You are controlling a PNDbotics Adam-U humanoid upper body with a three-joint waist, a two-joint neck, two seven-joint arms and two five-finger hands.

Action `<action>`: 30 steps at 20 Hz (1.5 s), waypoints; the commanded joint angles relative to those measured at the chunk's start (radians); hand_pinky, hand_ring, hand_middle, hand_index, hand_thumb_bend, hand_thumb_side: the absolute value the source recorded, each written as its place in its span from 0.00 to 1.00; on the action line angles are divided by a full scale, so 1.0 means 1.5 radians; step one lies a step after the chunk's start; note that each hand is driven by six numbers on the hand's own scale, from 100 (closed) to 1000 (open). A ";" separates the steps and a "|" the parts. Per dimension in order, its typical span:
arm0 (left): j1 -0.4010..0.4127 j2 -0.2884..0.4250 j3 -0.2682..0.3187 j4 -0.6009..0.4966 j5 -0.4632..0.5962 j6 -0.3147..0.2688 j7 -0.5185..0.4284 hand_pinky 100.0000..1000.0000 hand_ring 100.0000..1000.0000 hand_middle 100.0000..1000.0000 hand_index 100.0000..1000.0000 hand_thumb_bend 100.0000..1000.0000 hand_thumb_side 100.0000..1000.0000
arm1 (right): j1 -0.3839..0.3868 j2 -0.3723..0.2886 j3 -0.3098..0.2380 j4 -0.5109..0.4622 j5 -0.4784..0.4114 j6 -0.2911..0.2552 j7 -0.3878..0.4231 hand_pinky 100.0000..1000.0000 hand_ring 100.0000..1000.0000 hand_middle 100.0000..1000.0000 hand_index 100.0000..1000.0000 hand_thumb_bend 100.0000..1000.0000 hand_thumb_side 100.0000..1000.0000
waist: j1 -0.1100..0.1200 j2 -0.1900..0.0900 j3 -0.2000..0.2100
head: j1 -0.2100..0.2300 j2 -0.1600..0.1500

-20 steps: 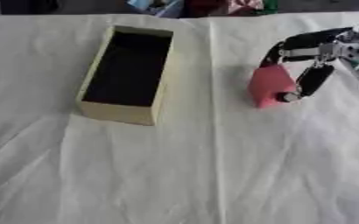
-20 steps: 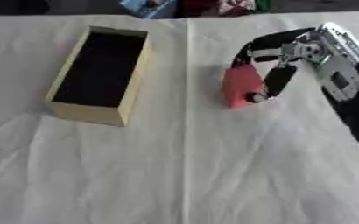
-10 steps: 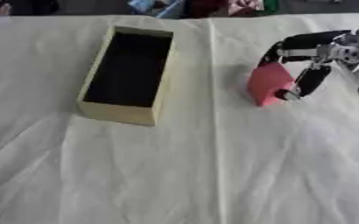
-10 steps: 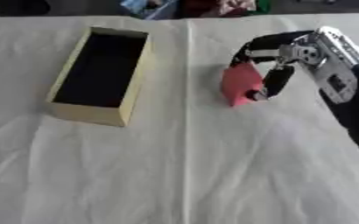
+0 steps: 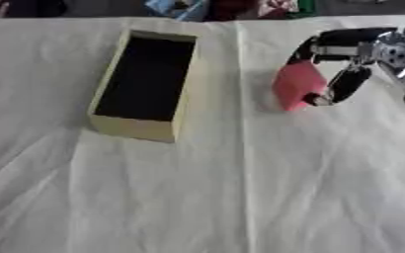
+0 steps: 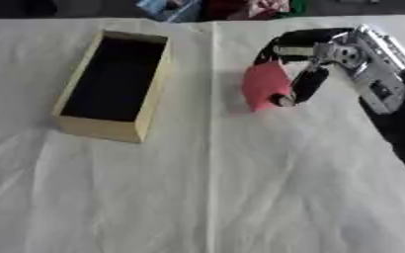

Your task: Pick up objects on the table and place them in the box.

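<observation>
1. One box (image 5: 145,84) lies left of centre on the surface (image 5: 240,197), open and empty, long side running away from me.
2. One pink object (image 6: 264,87) sits well right of the box, with my right hand (image 6: 314,64) curled round it.
3. I'd lift it clear of the cloth, carry it left above the box rim, then lower it inside before releasing.
4. My left hand isn't visible.
</observation>
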State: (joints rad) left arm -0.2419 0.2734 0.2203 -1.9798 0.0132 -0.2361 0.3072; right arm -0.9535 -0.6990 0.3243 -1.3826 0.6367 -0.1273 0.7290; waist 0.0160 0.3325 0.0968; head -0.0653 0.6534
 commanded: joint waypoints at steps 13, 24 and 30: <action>-0.009 0.012 -0.006 -0.013 0.009 0.000 -0.010 0.52 0.49 0.49 0.66 0.00 0.04 | -0.148 0.116 -0.006 -0.037 -0.007 0.044 0.018 0.74 0.73 0.54 0.67 0.00 0.00 | -0.014 -0.021 0.015 | -0.030 0.000; -0.027 0.006 -0.014 -0.013 0.020 -0.002 -0.021 0.52 0.49 0.49 0.66 0.00 0.05 | -0.194 0.241 -0.010 0.094 0.046 0.050 -0.039 0.74 0.71 0.52 0.65 0.00 0.00 | -0.020 -0.005 0.043 | -0.074 -0.009; -0.034 0.004 -0.016 -0.013 0.023 -0.002 -0.025 0.52 0.49 0.49 0.66 0.00 0.05 | -0.203 0.275 -0.019 0.170 0.090 0.053 -0.079 0.73 0.70 0.52 0.65 0.00 0.00 | -0.025 0.003 0.051 | -0.081 -0.013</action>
State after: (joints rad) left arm -0.2816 0.2719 0.1953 -1.9798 0.0440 -0.2374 0.2736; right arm -1.2290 -0.2869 0.3078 -1.1401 0.7521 -0.0472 0.6252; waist -0.0092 0.3425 0.1719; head -0.1810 0.6439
